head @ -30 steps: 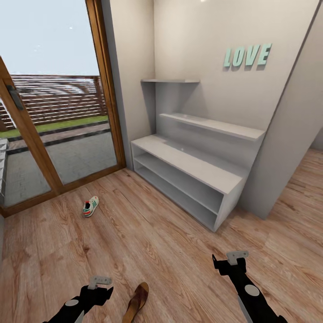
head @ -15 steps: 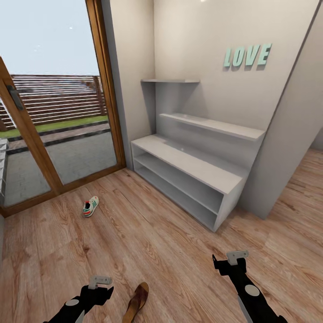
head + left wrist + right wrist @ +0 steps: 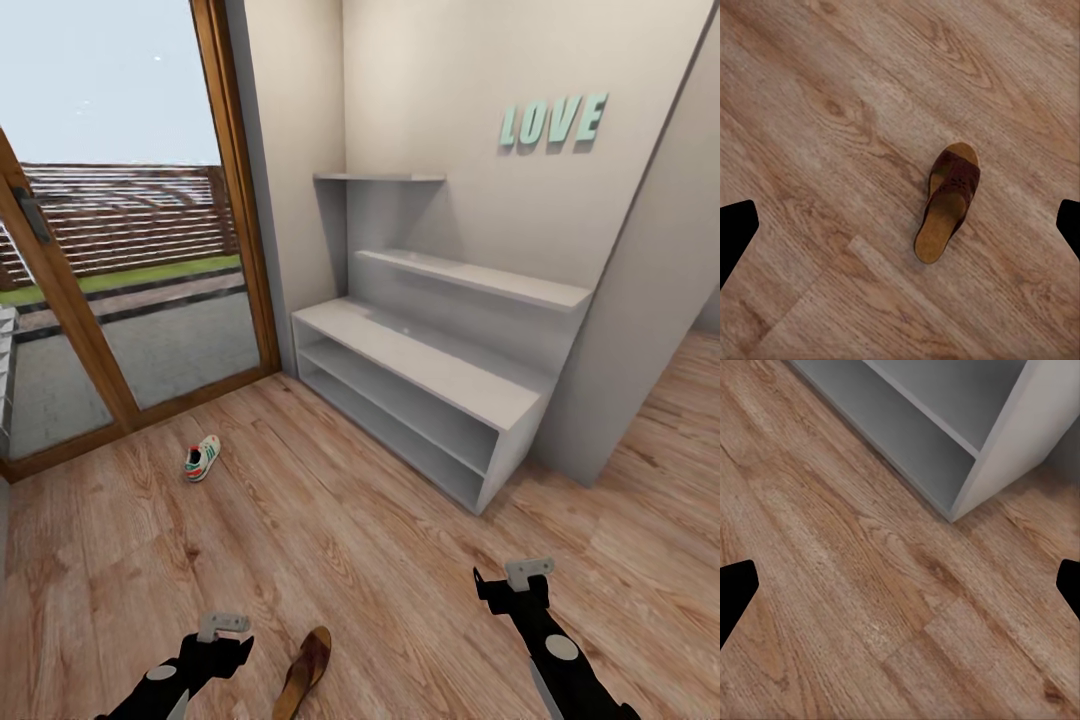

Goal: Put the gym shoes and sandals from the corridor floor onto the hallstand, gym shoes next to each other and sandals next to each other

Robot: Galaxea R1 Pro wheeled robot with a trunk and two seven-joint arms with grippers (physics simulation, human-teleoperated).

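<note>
One sandal lies on the corridor floor just beside the left hand, a little to that hand's right and closer to the robot's base. Seen from the left wrist camera, the sandal rests flat on its sole, brown strap up, tan footbed showing, lying between the two dark fingertips at the frame's edges but well below them, with bare planks all around it. The left hand is spread wide and holds nothing; it touches neither the sandal nor the floor.

One gym shoe sits farther off on the floor, well apart from both hands, near the glass door with its wooden frame. It lies upright on its sole, green stripes facing the room.

The right hand hangs over bare flooring, also spread wide and empty. Its wrist camera looks down on planks and on the near corner of the hallstand, whose lower shelf opening shows grey inside.

The hallstand stands against the wall ahead and to the right of the robot, its low surface and two open shelves bare of shoes, two staggered wall shelves above it and the teal LOVE letters higher on the wall. It is well apart from the sandal and the gym shoe.
</note>
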